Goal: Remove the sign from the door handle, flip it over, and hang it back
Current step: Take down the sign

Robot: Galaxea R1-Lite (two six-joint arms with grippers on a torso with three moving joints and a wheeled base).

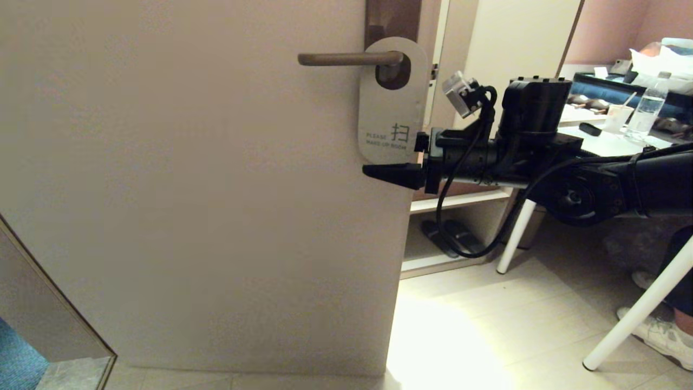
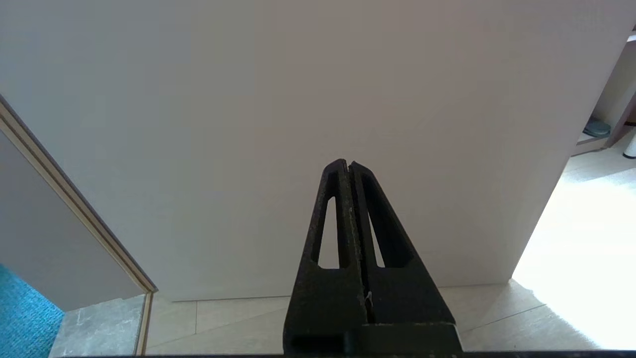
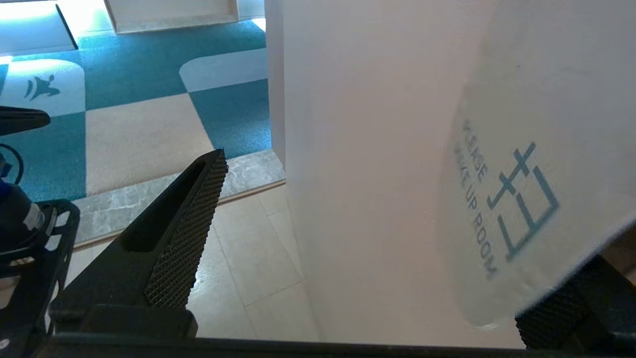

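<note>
Right wrist view shows the right hand released, its jaws spread wide with one textured finger out in free air over the floor and the other finger tucked behind the lower edge of the sign, so the card's bottom lies in the gap between the two. By this the task is at its first step: the sign is not yet gripped and hangs by its round hole on the door handle, off-white "PLEASE MAKE UP ROOM" face outward, its lower edge at the hand. The next move, as I judge it, calls for closing on that bottom edge, then carrying the card toward the free tip of the lever, across from the hand, until the hole slips clear. The door's free vertical edge stands just beside the hand, with the far finger past it and the near one in front of the door face; closing carelessly could pinch against the door instead of the card alone. Open room lies behind the hand toward the white tabletop and its legs, which the arm must not sweep. The left hand is clenched on nothing, parked low before the bare lower door panel.
</note>
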